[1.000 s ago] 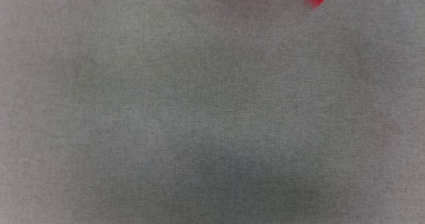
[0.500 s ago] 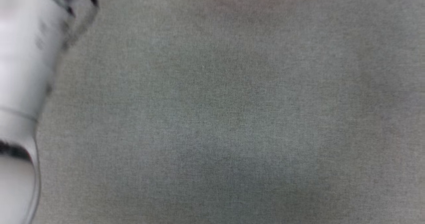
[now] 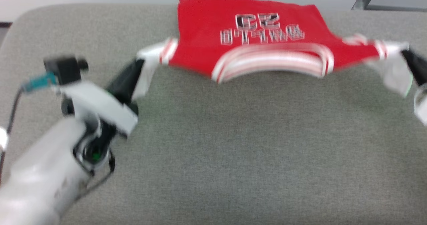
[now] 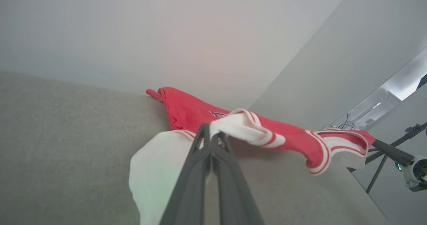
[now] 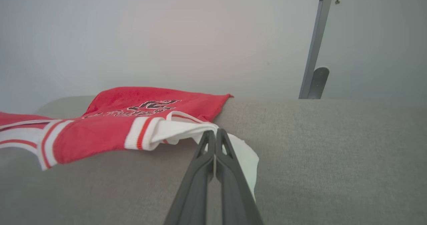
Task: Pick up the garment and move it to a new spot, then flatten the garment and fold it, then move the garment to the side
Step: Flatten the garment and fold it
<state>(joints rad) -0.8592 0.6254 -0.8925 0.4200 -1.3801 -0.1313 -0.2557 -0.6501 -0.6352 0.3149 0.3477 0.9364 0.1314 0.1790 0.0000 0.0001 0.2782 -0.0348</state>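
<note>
The grey cloth-covered surface (image 3: 233, 145) takes up most of the head view, as it did a second ago. The camera has since tipped up, so the rounded far edge and the pale wall behind it now show, where the earlier pictures had only grey weave. The garment (image 3: 213, 31), then just two red scraps at the top edge, is now seen whole. It is stretched sideways across the far part of the surface, its hem at the far edge and its striped white collar (image 3: 273, 59) towards the robot, so the black-and-white print (image 3: 260, 28) reads upside down. Its near edge looks lifted, with shadow on the cloth below, while the far hem lies on the surface. The pale left forearm (image 3: 43, 178), a blurred shape at the upper left half a second ago, now comes up from the lower left corner. The left fingers (image 3: 125, 79) are pressed together on the white left sleeve, which bunches and hangs below the tips in the left wrist view (image 4: 193, 171). At the right edge the right fingers (image 3: 415, 66) are likewise closed on the other white sleeve, pinching a fold of it at the tips in the right wrist view (image 5: 196, 175). A dark tripod leg (image 4: 377, 178) stands beyond the surface.
</note>
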